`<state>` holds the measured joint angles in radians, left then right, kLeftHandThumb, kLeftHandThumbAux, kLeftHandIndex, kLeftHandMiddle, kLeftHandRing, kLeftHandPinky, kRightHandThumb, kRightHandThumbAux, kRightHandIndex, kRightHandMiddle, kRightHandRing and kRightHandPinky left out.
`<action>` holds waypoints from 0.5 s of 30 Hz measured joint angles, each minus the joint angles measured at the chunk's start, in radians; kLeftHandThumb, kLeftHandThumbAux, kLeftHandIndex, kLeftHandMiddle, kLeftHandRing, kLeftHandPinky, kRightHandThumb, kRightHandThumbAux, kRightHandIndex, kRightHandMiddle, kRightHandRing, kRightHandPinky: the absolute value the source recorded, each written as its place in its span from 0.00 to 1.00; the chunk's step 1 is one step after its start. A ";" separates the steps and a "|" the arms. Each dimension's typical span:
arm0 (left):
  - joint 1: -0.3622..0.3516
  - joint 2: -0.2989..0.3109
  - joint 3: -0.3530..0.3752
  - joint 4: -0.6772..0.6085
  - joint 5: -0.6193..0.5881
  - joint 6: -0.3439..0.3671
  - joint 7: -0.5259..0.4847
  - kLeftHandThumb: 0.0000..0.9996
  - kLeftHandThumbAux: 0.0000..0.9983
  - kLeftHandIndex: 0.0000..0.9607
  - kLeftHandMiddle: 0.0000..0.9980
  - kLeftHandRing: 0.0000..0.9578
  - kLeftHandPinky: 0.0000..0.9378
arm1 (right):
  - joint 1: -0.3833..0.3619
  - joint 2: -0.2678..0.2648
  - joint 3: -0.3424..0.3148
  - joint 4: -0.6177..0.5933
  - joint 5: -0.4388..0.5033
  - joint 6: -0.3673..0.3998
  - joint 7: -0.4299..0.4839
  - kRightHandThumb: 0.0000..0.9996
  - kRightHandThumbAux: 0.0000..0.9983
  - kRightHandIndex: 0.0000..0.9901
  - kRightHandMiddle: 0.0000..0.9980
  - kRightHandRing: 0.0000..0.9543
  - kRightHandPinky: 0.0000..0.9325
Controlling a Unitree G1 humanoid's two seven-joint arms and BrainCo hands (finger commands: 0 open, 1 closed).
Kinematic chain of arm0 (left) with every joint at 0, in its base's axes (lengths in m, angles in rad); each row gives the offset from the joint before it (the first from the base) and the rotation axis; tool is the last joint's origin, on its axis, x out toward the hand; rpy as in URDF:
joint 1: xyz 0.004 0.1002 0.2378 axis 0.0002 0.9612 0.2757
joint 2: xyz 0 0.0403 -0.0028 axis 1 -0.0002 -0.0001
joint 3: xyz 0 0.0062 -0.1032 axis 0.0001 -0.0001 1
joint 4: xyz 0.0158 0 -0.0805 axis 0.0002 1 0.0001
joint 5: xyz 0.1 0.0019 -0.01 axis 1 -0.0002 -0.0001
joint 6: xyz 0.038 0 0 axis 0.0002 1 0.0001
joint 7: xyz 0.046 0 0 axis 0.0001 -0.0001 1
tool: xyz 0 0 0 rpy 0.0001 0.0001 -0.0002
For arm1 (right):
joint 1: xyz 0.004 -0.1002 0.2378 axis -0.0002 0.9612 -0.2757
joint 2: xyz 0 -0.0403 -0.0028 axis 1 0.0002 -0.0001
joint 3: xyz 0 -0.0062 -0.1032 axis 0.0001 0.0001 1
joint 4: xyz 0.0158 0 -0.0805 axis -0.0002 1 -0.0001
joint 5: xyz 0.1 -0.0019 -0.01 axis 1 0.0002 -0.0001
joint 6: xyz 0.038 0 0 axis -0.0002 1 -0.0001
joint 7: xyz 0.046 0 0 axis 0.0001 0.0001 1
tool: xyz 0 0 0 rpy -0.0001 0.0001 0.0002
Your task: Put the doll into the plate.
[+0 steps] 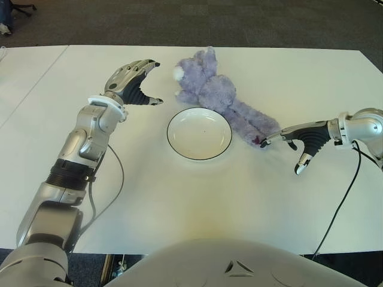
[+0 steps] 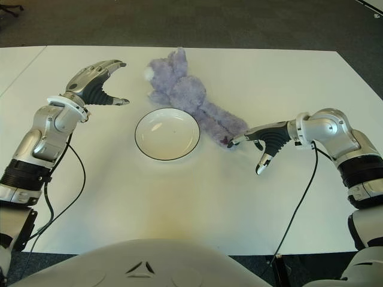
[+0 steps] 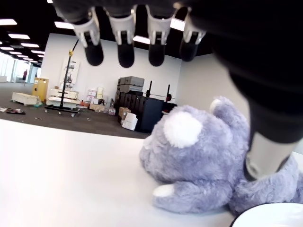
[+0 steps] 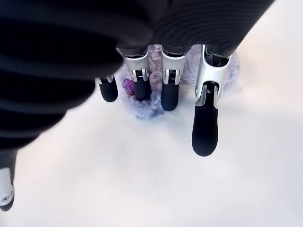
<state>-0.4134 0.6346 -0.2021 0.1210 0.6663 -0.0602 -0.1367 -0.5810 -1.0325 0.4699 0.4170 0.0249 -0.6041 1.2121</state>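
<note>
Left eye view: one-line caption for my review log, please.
Purple doll lies beside the empty plate; open right robot hand reaches its feet, open left robot hand hovers near its head.

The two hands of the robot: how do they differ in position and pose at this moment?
The left hand is raised beside the doll's head, apart from it; the right hand reaches low, fingertips at the doll's feet. The left hand shows left of the plate; the right hand shows right of it. Both are open and hold nothing.
</note>
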 measured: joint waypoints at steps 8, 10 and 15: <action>-0.011 -0.001 0.000 0.045 0.000 -0.032 0.020 0.08 0.65 0.06 0.09 0.09 0.10 | -0.104 0.122 -0.189 -0.014 0.161 -0.052 0.016 0.00 0.57 0.01 0.35 0.84 0.87; -0.011 0.000 0.000 0.056 0.000 -0.032 0.022 0.08 0.65 0.06 0.10 0.10 0.11 | -0.101 0.152 -0.238 -0.001 0.191 -0.084 -0.020 0.00 0.61 0.03 0.25 0.81 0.77; -0.013 0.000 0.000 0.084 0.000 -0.039 0.025 0.09 0.66 0.07 0.10 0.10 0.11 | -0.085 0.184 -0.352 -0.005 0.324 0.013 -0.025 0.00 0.63 0.06 0.19 0.77 0.78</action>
<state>-0.4267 0.6347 -0.2024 0.2051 0.6664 -0.0996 -0.1121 -0.6655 -0.8485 0.1178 0.4120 0.3487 -0.5910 1.1867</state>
